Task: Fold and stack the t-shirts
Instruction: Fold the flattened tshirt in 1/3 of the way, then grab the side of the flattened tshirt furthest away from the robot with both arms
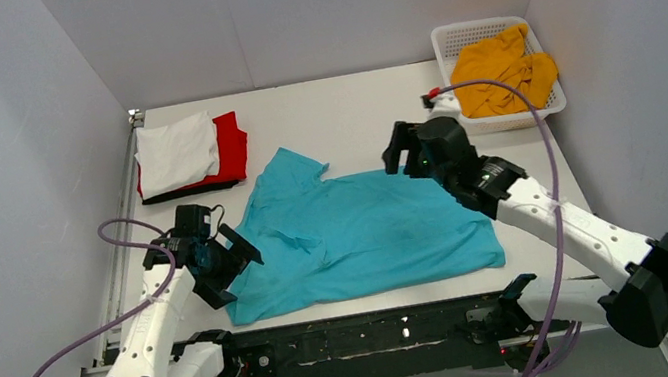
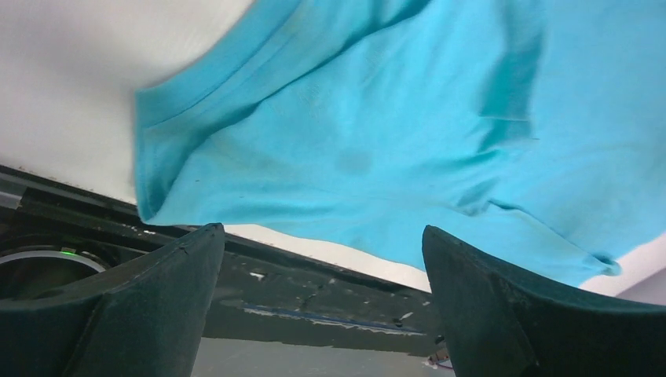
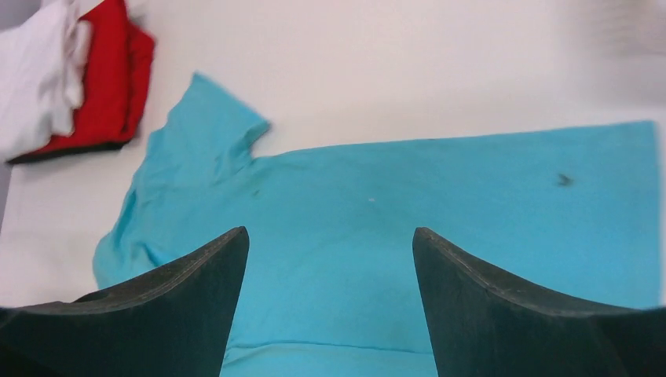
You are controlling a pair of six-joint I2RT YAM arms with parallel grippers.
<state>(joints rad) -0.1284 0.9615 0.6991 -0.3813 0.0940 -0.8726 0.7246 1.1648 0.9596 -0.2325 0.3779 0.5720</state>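
Observation:
The turquoise t-shirt (image 1: 358, 235) lies spread on the table, one sleeve pointing to the far left; it also shows in the left wrist view (image 2: 377, 133) and the right wrist view (image 3: 408, 212). My left gripper (image 1: 228, 262) is open and empty at the shirt's near-left edge. My right gripper (image 1: 405, 152) is open and empty above the shirt's far-right edge. A folded stack sits at the far left: the white t-shirt (image 1: 175, 153) on the red one (image 1: 233, 149) on the black one (image 1: 179, 193). The mustard-yellow t-shirt (image 1: 504, 70) lies crumpled in the basket.
The white lattice basket (image 1: 453, 38) stands at the far right corner. A black rail (image 1: 373, 334) runs along the table's near edge. Grey walls enclose the table on three sides. Purple cables loop off both arms.

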